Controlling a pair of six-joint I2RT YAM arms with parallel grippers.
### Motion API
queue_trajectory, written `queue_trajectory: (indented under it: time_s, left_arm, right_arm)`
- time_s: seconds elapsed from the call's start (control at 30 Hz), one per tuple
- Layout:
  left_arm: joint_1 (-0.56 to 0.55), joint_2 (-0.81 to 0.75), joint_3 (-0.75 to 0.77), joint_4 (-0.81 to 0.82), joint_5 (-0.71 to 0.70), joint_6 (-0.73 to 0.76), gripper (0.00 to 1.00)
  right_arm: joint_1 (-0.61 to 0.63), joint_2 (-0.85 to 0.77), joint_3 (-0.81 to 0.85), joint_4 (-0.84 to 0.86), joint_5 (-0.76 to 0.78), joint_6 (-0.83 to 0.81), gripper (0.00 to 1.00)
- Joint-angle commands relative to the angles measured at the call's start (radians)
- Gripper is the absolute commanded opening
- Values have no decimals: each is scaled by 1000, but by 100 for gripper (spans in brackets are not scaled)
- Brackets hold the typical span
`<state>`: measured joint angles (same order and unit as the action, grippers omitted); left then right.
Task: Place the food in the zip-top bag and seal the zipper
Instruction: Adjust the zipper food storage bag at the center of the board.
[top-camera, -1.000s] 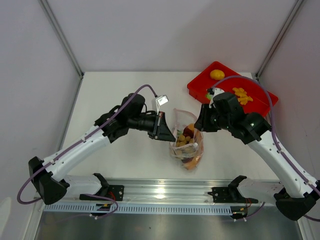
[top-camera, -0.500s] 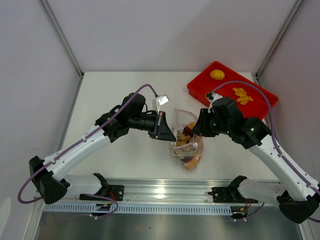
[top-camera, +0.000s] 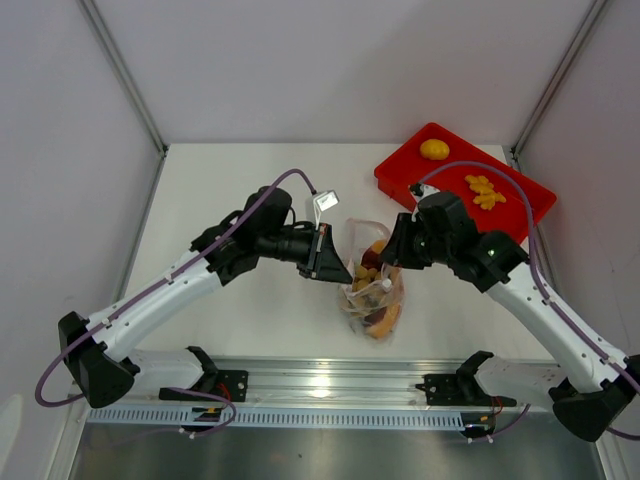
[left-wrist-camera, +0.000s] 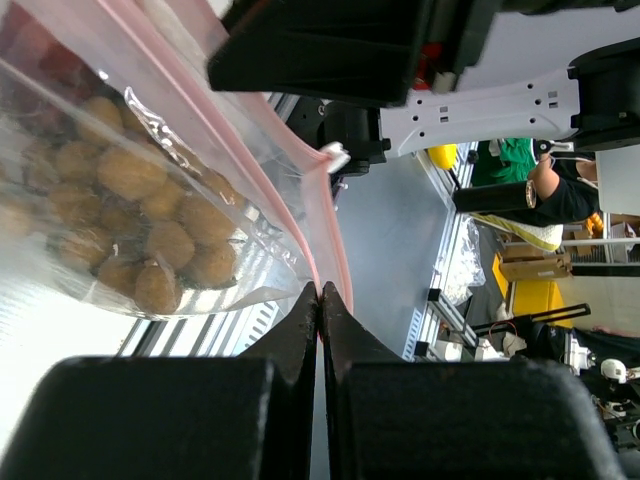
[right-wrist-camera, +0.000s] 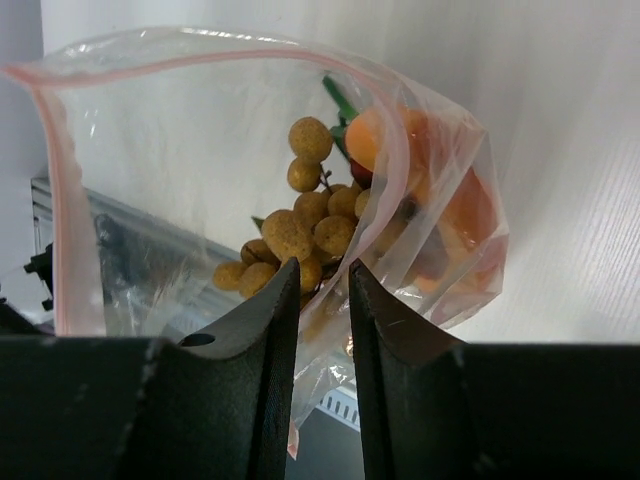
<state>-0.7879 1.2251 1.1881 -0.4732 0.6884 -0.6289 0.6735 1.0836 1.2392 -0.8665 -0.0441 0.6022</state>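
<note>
The left pincer (left-wrist-camera: 320, 292) is pressed together on the pinkish-red zipper (right-wrist-camera: 66, 230), at the left end of the mouth. It seems to hold the zip-top bag (top-camera: 385, 300) up in this way so that the mouth does not fall flat and food can go in from above. The bag is on the counter (top-camera: 250, 180) between the two arms, near the front rail, and its mouth gapes wide toward the right wrist camera.

The right pincer (right-wrist-camera: 322, 285) is just at the right side of the mouth. Its fingers stand a little apart, and I see the bag's clear film and pink zipper edge between them.

Inside the bag there are already the yellow-green grape bunch (right-wrist-camera: 300, 235), an orange piece (right-wrist-camera: 372, 135) and some red and green parts. The yellow-orange round fruit (top-camera: 434, 149) and the orange lumpy pieces (top-camera: 484, 190) are not yet in; they lie on the red tray (top-camera: 405, 170) at the back right.

For moving there is not much room at the bag, because both pincers are close to each other there. The way back to the tray looks free for the right arm. The left and back part of the counter is bare, but the white walls are near on both sides.
</note>
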Motion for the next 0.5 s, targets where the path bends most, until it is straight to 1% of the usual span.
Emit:
queue_trajectory:
  time_s: [0.0,0.27,0.47]
  left_arm:
    - [-13,-16,36,33,33,-9,1]
    - [-17,-29,13,45,33,-17,1]
    - [-25,-24,16,53,34,-18,1]
  right_arm:
    - [-25,36,6,49,29,5,29]
    - [-61,64,17,57,44,8,29]
    - [-77,88,19,90,-36,7,25]
